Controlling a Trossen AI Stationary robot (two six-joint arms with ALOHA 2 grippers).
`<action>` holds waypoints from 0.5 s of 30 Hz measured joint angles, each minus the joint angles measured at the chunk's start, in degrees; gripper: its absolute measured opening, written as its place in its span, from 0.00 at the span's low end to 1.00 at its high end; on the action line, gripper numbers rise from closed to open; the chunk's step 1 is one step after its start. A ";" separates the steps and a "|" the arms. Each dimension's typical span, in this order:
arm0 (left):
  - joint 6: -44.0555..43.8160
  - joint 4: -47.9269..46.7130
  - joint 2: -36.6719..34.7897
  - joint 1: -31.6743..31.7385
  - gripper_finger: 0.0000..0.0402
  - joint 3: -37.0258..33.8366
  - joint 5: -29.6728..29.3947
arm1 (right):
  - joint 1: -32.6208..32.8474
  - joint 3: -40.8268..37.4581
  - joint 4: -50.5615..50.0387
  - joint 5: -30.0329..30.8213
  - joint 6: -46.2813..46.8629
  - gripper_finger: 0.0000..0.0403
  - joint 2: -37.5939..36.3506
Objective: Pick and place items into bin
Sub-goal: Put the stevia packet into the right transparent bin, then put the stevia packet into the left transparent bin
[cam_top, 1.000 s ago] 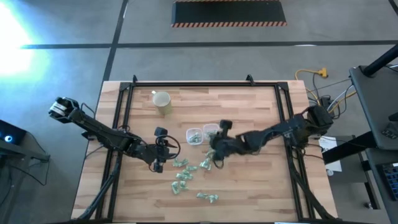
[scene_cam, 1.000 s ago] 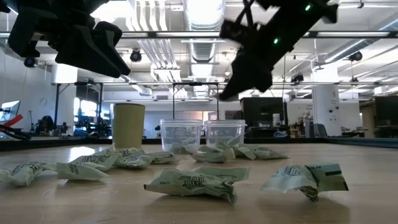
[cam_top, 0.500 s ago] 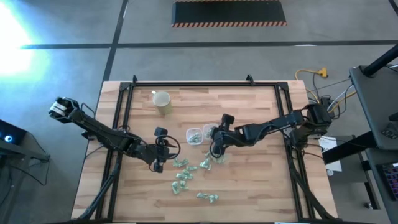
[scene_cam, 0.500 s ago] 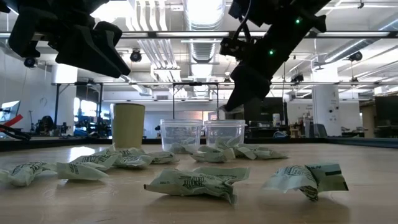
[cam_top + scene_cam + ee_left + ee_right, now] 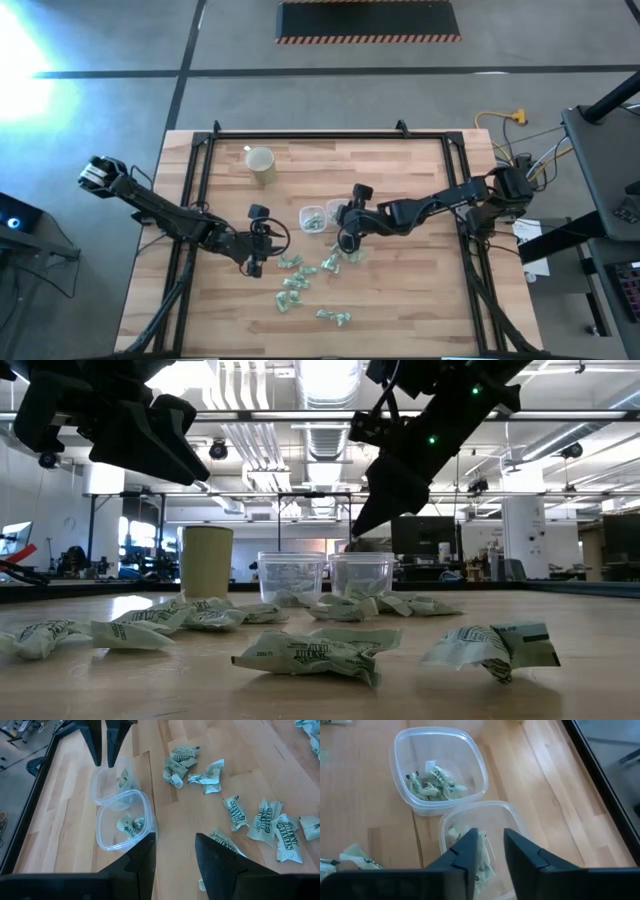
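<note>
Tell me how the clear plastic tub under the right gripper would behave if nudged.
The clear thin-walled plastic tub looks light, holding only a crinkly wrapped piece, so it would probably slide on the smooth wooden table. Being low and wide, it seems unlikely to tip.

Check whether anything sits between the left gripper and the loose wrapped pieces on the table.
Nothing visible does. The left gripper hangs open over bare wood, and the wrapped pieces lie loose just ahead of it. The two clear bins sit off to one side, out of that path.
</note>
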 joint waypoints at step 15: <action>-6.08 -5.04 0.22 0.02 0.30 -0.83 13.22 | 2.93 0.00 -0.18 0.17 -3.90 0.33 -2.45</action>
